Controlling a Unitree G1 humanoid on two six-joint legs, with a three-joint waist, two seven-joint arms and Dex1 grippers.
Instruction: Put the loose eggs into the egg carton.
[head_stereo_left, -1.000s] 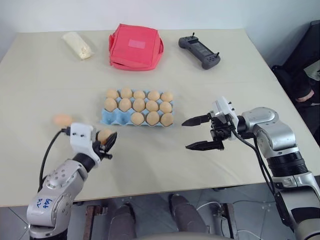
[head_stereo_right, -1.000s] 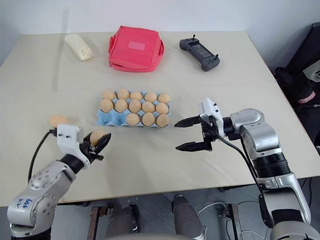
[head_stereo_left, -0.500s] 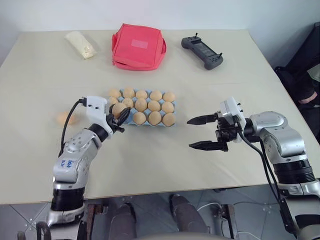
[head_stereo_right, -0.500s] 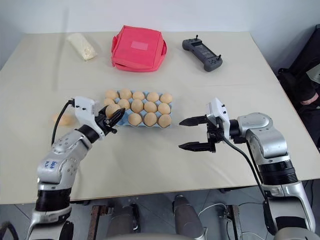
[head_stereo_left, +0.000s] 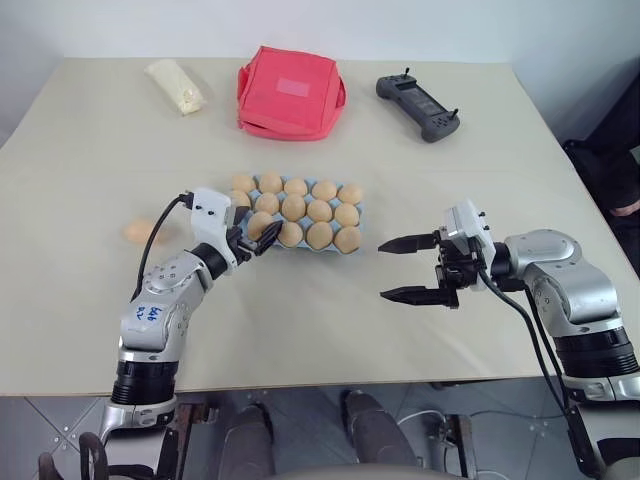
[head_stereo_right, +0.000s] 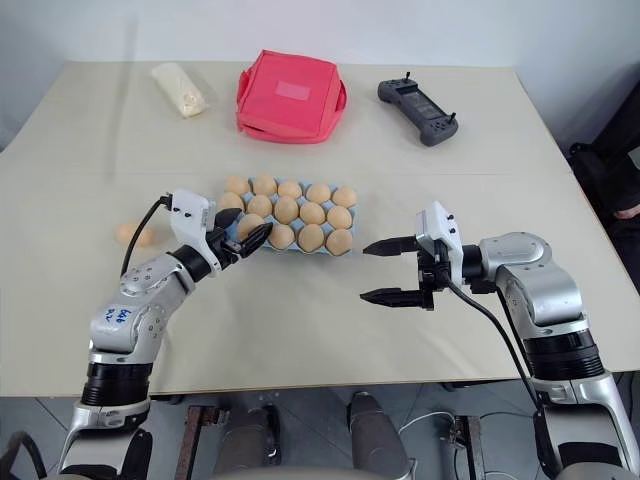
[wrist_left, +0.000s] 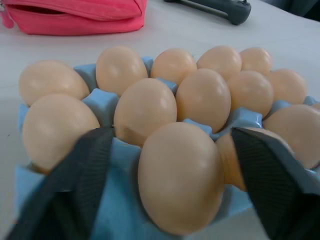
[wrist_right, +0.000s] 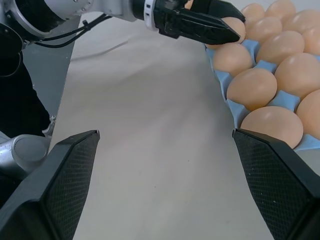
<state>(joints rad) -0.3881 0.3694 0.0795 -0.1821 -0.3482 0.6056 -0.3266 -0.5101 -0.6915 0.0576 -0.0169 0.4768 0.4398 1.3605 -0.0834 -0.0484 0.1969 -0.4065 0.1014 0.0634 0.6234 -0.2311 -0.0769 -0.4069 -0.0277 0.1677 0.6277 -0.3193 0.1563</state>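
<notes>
Bare table (head_stereo_left: 300, 320) spans the near side between the two grippers, open to passage. The left gripper (head_stereo_left: 256, 238) sits at the carton's (head_stereo_left: 355, 208) near-left corner, fingers spread either side of an egg (wrist_left: 180, 177), blocking that corner. The right gripper (head_stereo_left: 405, 269), jaws apart, stands just off the carton's right end. One egg (head_stereo_left: 140, 230) lies well left. Bag (head_stereo_left: 290, 92), controller (head_stereo_left: 418, 106) and packet (head_stereo_left: 177, 85) line the far edge.

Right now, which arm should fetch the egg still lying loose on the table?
Left. The loose egg lies on the robot's left, near the left gripper, open at the egg carton. The right gripper hovers just off the carton's right end.
</notes>
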